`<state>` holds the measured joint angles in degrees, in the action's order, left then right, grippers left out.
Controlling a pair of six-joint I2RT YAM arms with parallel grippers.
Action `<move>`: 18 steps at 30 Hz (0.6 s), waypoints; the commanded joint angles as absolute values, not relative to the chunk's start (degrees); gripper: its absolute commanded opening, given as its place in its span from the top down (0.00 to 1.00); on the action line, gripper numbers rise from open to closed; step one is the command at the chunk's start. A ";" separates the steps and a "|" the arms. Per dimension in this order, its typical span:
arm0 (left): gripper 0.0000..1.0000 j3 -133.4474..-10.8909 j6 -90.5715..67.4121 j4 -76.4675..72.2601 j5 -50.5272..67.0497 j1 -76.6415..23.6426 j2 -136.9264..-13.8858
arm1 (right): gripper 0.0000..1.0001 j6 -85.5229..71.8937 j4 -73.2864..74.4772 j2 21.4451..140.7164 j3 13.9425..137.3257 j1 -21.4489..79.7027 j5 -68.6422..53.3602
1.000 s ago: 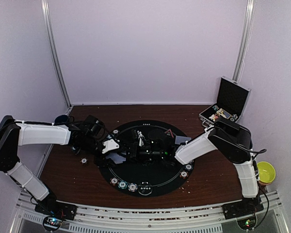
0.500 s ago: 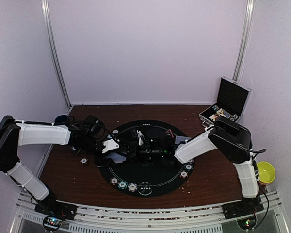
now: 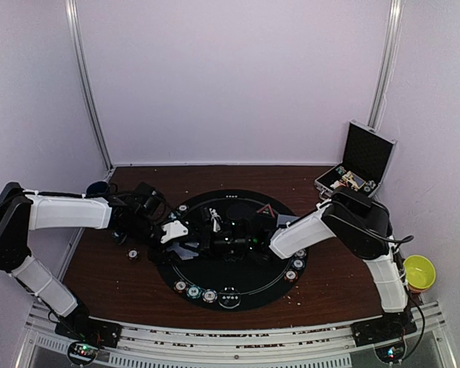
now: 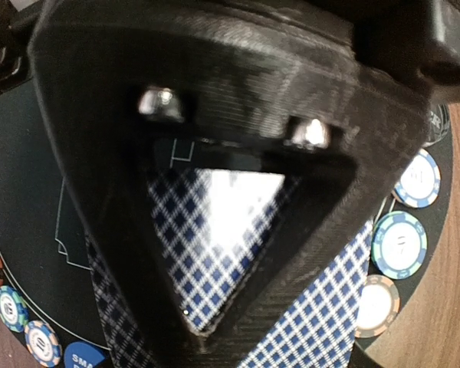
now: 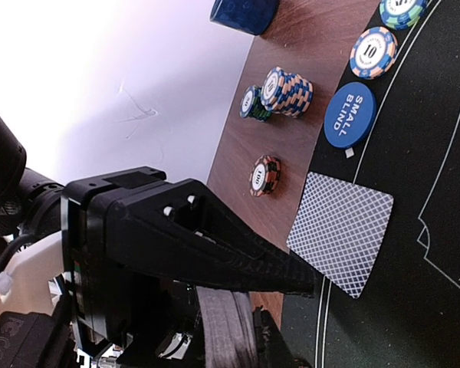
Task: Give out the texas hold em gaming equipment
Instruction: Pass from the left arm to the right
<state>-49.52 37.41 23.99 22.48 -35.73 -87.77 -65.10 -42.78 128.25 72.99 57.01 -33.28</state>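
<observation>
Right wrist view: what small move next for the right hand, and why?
Probably slide the right hand to pinch the top card off the deck that the left hand seems to hold: this view shows just one card dealt, beside the small blind disc.

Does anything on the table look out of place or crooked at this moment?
One lone chip lies on the bare table beside the mat, apart from the stacks. The face-down card sits askew at the mat's rim.

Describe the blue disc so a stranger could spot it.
Find the round black mat. At its edge, between a striped chip marked 10 and a face-down checked card, lies the blue disc. It alone is plain blue, lettered SMALL BLIND.
</observation>
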 commanded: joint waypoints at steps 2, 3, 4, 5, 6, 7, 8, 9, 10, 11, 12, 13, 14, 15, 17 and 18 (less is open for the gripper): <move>0.47 -49.97 38.23 20.53 23.26 -36.29 -86.89 | 1.00 -69.55 -48.21 129.20 73.45 57.66 -35.50; 0.40 -49.78 38.19 20.30 23.46 -36.25 -86.59 | 1.00 -70.05 -49.36 129.14 72.93 57.70 -35.58; 0.35 -49.59 38.15 20.13 23.68 -36.29 -86.24 | 1.00 -70.50 -50.39 129.01 72.51 57.63 -35.56; 0.32 -49.55 38.19 20.12 24.03 -36.27 -86.01 | 1.00 -70.75 -51.13 128.87 72.03 57.58 -35.59; 0.28 -49.61 38.18 20.14 24.38 -36.29 -85.90 | 1.00 -71.14 -51.89 128.73 71.61 57.60 -35.54; 0.24 -49.65 38.18 20.18 24.66 -36.28 -85.80 | 1.00 -71.50 -52.71 128.55 71.29 57.57 -35.67; 0.19 -49.66 38.22 20.16 24.88 -36.30 -85.78 | 1.00 -72.02 -53.92 128.38 70.83 57.57 -35.70; 0.15 -49.67 38.21 20.20 25.14 -36.22 -85.74 | 1.00 -72.64 -55.02 128.20 70.30 57.61 -35.76; 0.13 -49.66 38.16 20.16 25.28 -36.16 -85.78 | 1.00 -72.92 -55.40 128.09 70.10 57.57 -35.69; 0.13 -49.71 38.22 20.16 25.45 -36.14 -85.82 | 1.00 -72.97 -55.34 127.94 70.06 57.61 -35.62; 0.12 -49.80 38.23 20.26 25.59 -36.11 -85.86 | 1.00 -72.76 -55.04 127.82 69.98 57.58 -35.48; 0.12 -49.91 38.28 20.34 25.97 -36.00 -85.82 | 1.00 -72.64 -54.80 127.80 69.85 57.58 -35.38; 0.13 -49.92 38.29 20.38 26.22 -35.91 -85.74 | 1.00 -72.67 -54.87 127.72 69.68 57.65 -35.29; 0.15 -49.92 38.42 20.43 26.46 -35.80 -85.57 | 1.00 -72.75 -55.11 127.64 69.43 57.58 -35.25; 0.18 -49.92 38.60 20.68 27.13 -35.58 -85.35 | 1.00 -73.26 -56.25 127.54 68.74 57.52 -35.18; 0.19 -49.92 38.70 20.88 27.30 -35.52 -85.34 | 1.00 -73.48 -56.88 127.46 68.41 57.44 -35.09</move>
<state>-49.50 37.82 22.37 25.04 -35.94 -86.98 -72.34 -52.42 128.95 69.84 57.21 -34.65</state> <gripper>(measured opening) 0.823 0.125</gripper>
